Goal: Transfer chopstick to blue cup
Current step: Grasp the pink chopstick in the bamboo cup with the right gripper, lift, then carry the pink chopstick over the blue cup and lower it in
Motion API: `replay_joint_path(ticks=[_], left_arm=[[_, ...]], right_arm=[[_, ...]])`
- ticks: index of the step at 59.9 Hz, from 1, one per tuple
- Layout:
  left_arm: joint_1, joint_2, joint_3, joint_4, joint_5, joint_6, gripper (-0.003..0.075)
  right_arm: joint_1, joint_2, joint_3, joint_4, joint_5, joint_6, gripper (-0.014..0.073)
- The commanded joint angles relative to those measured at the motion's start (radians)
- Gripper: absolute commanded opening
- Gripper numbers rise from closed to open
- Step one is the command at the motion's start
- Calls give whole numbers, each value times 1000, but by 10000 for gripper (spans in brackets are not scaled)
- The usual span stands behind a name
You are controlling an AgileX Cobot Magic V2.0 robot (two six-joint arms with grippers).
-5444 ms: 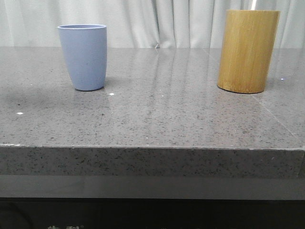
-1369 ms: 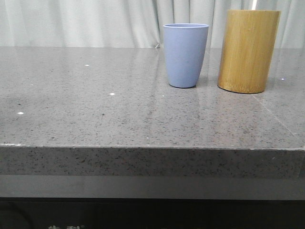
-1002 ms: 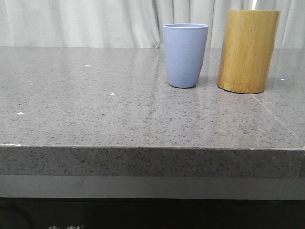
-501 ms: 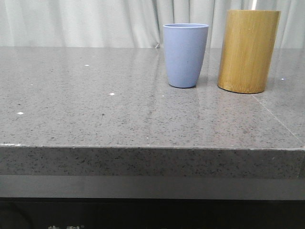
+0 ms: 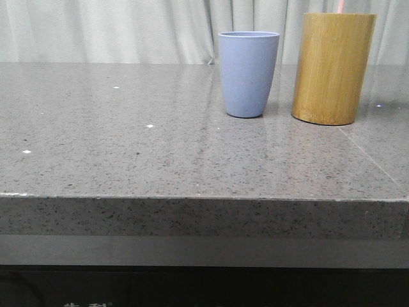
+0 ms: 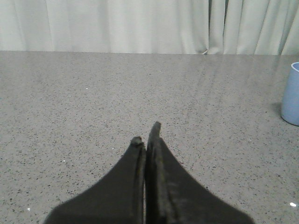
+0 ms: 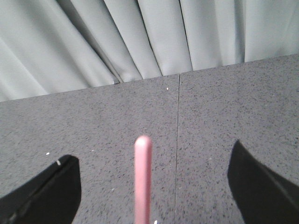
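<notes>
1. Grey speckled stone forms the tabletop (image 5: pixel 128 153), and pale pleated curtains (image 5: pixel 115 29) are seen behind it.
2. The blue cup (image 5: pixel 248 73) is stood upright on the far part of the table, just beside a taller bamboo cylinder (image 5: pixel 332 67) on its right; a narrow gap is left between the two.
3. A thin pink chopstick tip (image 5: pixel 341 6) is seen above the cylinder's rim in the front view, cut off by the frame edge.
4. In the right wrist view, a pink chopstick (image 7: pixel 142 179) is seen lengthwise, centred in the right gripper (image 7: pixel 154 186). The two dark fingers (image 7: pixel 44 189) are spread wide, well apart from the stick on both sides, and nothing is gripped.
5. The left gripper (image 6: pixel 147 135) is shown with its black fingers pressed together, empty, above bare stone; the blue cup (image 6: pixel 291 93) is caught at the edge of that view, well apart from the fingertips.
6. Neither arm is shown in the front view; both cups together are shown only there. The bamboo cylinder itself is not made out in either wrist view.
</notes>
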State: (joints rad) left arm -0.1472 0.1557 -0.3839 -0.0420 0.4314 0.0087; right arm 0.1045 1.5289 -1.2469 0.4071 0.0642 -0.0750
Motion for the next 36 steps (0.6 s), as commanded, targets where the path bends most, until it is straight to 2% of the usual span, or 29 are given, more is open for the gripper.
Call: replay_joint_path(ticks=[1, 7, 11, 25, 31, 36], left_arm=[[1, 14, -25, -6, -87, -2, -19], [1, 14, -25, -5, -87, -2, -19], [1, 14, -25, -3, -87, -2, -19], [1, 14, -25, -3, -87, -2, -19], [1, 14, -25, -3, -87, -2, -19], [1, 14, -25, -3, -87, -2, -19]], right_arm=[[2, 17, -72, 8, -82, 2, 643], [2, 54, -97, 8, -78, 2, 636], [2, 58, -98, 8, -80, 2, 577], [2, 58, -98, 8, -92, 2, 140], [3, 58, -98, 8, -93, 2, 36], [4, 55, -102, 8, -99, 2, 5]])
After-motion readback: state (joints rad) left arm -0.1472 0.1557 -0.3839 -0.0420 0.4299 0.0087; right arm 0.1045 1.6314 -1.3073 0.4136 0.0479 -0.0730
